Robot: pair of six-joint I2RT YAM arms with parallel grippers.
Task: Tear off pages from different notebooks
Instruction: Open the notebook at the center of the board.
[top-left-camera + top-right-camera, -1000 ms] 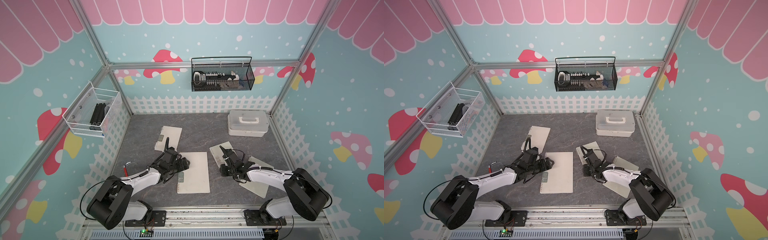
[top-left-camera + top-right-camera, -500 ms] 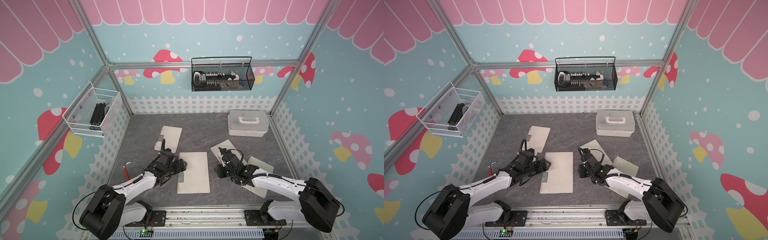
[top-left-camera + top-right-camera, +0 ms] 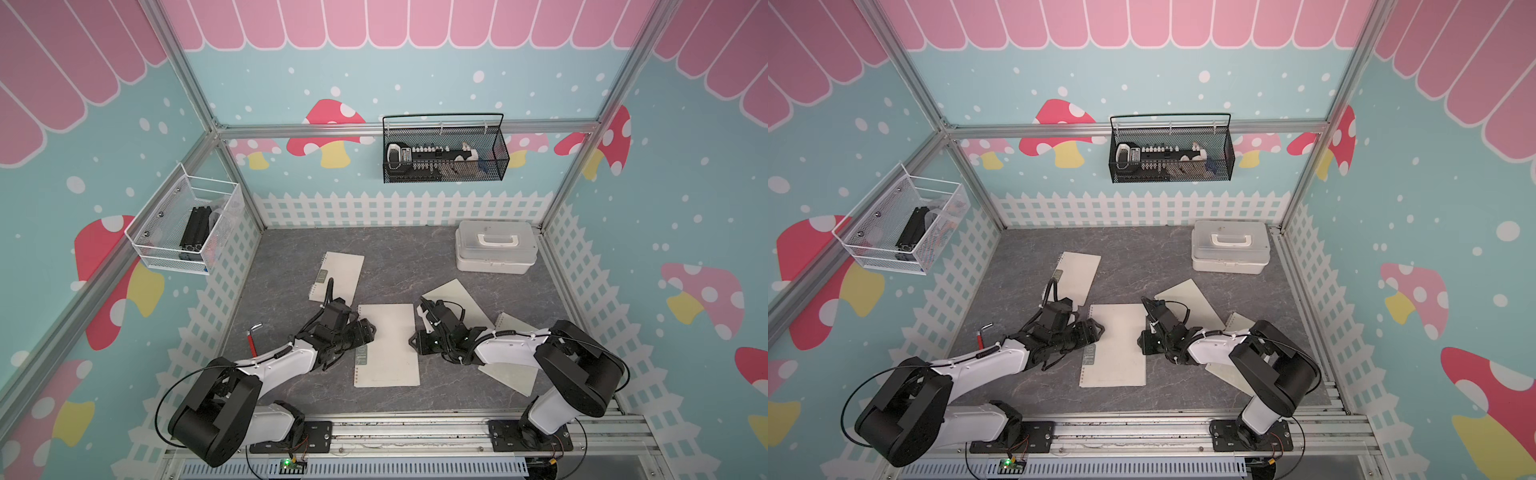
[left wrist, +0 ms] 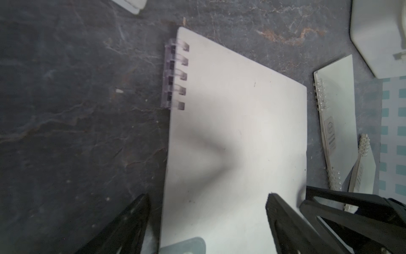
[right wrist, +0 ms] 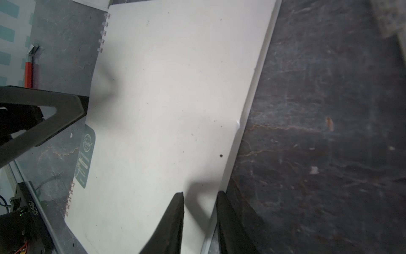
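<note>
At the middle of the grey table (image 3: 291, 257), the left gripper (image 4: 206, 198) stands wide open astride the coil edge of the middle notebook (image 3: 388, 345), one finger outside the book and one over its top page (image 5: 164, 99). Opposite, the right gripper (image 5: 200, 193) has its fingers narrowly apart about that page's free edge; whether they pinch it I cannot tell. Three other notebooks (image 3: 338, 276) lie closed around them, and a white box (image 3: 494, 249) sits beyond.

Both top views looked down from high at the front over the whole table (image 3: 291, 257). Both wrist cameras sat close above the middle notebook (image 4: 237, 132), facing each other.
</note>
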